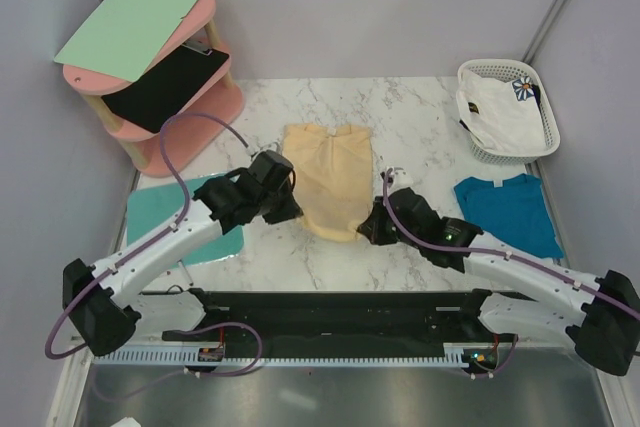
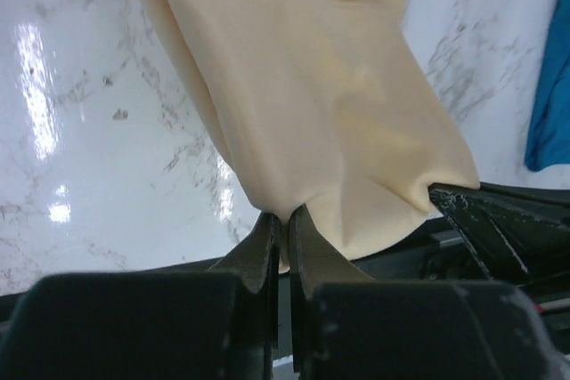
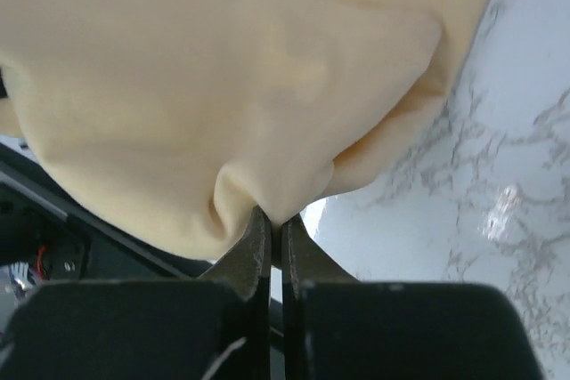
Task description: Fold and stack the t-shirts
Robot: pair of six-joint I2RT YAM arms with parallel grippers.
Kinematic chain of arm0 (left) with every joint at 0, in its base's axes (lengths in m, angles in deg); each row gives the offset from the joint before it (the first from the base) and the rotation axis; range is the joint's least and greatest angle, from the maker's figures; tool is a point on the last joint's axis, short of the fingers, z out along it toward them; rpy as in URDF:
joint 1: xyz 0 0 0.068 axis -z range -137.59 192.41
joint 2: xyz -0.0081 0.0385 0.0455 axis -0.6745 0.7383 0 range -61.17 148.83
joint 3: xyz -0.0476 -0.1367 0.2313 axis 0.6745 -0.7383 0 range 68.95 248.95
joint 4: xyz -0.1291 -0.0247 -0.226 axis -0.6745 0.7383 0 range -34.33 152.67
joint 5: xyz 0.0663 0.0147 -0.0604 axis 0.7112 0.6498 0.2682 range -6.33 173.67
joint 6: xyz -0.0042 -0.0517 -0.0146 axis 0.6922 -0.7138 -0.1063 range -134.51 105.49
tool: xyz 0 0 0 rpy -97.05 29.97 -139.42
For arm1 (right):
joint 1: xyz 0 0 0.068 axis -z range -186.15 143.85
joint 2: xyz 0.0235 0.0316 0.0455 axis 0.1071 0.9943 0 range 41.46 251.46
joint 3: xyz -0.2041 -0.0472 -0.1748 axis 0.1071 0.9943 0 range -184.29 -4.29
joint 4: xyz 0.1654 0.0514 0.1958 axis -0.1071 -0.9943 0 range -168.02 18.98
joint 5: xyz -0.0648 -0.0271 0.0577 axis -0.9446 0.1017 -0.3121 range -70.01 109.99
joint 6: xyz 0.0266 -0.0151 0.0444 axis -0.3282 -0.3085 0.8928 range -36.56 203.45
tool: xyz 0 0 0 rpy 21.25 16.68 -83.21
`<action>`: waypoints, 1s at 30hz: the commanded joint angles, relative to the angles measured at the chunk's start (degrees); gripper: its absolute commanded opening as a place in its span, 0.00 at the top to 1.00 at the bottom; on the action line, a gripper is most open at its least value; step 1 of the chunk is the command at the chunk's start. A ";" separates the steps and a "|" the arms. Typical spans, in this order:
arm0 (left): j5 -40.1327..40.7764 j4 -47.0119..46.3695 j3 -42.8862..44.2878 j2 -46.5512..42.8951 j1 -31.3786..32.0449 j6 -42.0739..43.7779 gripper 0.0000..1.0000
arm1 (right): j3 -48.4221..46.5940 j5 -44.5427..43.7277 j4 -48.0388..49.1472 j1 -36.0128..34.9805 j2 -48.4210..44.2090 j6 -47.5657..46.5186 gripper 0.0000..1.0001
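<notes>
A pale yellow t-shirt (image 1: pixel 330 175) lies lengthwise in the middle of the marble table, its near end lifted between both arms. My left gripper (image 1: pixel 288 209) is shut on the shirt's near left corner; in the left wrist view the yellow cloth (image 2: pixel 303 95) is pinched between the closed fingers (image 2: pixel 264 246). My right gripper (image 1: pixel 370 225) is shut on the near right corner, with cloth (image 3: pixel 240 86) bunched at its fingertips (image 3: pixel 256 242). A teal-blue t-shirt (image 1: pixel 507 212) lies flat at the right. A white t-shirt (image 1: pixel 500 112) sits in the basket.
A white lattice basket (image 1: pixel 545 97) stands at the back right. A turquoise board (image 1: pixel 160 212) lies on the table at the left, under the left arm. A pink three-tier shelf (image 1: pixel 170 97) at the back left carries a green board and a black one.
</notes>
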 commanded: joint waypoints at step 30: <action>-13.18 1.17 60.38 54.83 -25.54 23.30 0.22 | -48.72 -4.42 12.38 26.26 54.09 -16.76 0.45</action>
